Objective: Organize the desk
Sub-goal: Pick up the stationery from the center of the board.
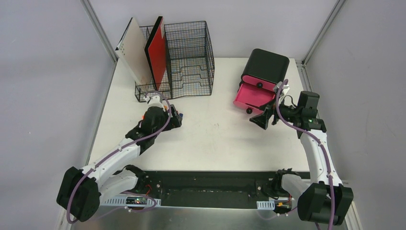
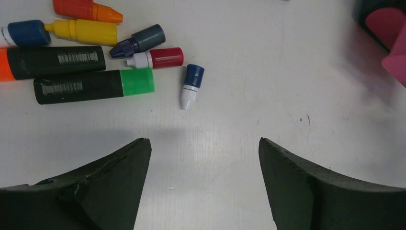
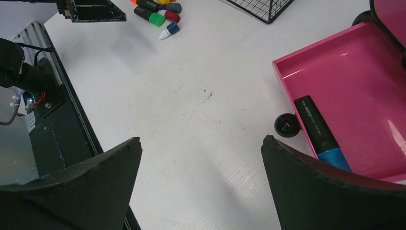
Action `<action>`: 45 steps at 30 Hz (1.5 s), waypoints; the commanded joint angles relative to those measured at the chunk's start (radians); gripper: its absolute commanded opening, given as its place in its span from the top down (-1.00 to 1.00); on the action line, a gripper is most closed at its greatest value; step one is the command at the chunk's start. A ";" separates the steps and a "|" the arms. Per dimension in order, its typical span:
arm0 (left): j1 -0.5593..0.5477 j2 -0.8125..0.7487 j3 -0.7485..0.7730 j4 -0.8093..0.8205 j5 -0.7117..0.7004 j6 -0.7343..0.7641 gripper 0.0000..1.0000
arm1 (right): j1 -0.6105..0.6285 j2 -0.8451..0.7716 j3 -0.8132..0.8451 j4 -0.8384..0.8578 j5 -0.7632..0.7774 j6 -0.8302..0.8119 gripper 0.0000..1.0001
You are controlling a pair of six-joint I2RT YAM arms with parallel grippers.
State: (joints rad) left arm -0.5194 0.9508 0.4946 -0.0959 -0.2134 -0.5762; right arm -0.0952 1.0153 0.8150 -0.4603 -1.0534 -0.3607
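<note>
Though I grip nothing, the large white flat desk spans the top view.
My left gripper gapes above it near loose coloured plastic markers; my right gripper spreads wide beside the pink drawer.

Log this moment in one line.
left hand: open, empty, near loose markers | right hand: open, empty, beside pink drawer | pink drawer: open, holds blue-tipped marker

At left gripper: bare desk between the fingers and straight ahead. Marker cluster blocks ahead-left, small blue-and-white piece nearest. At right gripper: bare desk between the fingers and ahead. Open pink drawer and its knob block ahead-right, knob just beside one fingertip.
</note>
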 commanded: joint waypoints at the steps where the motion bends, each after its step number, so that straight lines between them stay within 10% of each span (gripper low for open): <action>1: 0.061 0.061 0.077 -0.038 0.051 -0.085 -0.65 | -0.003 -0.015 0.052 0.005 -0.001 -0.025 -0.98; 15: 0.172 0.255 0.262 -0.330 -0.084 -0.361 -0.42 | -0.002 -0.013 0.053 0.002 -0.002 -0.030 -0.98; 45: 0.323 0.762 0.675 -0.689 -0.041 -0.393 -0.46 | -0.001 -0.018 0.052 0.001 -0.006 -0.032 -0.98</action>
State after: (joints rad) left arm -0.2134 1.6928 1.1259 -0.7647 -0.2333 -0.9558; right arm -0.0948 1.0149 0.8150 -0.4755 -1.0519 -0.3691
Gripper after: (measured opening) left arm 0.738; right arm 0.990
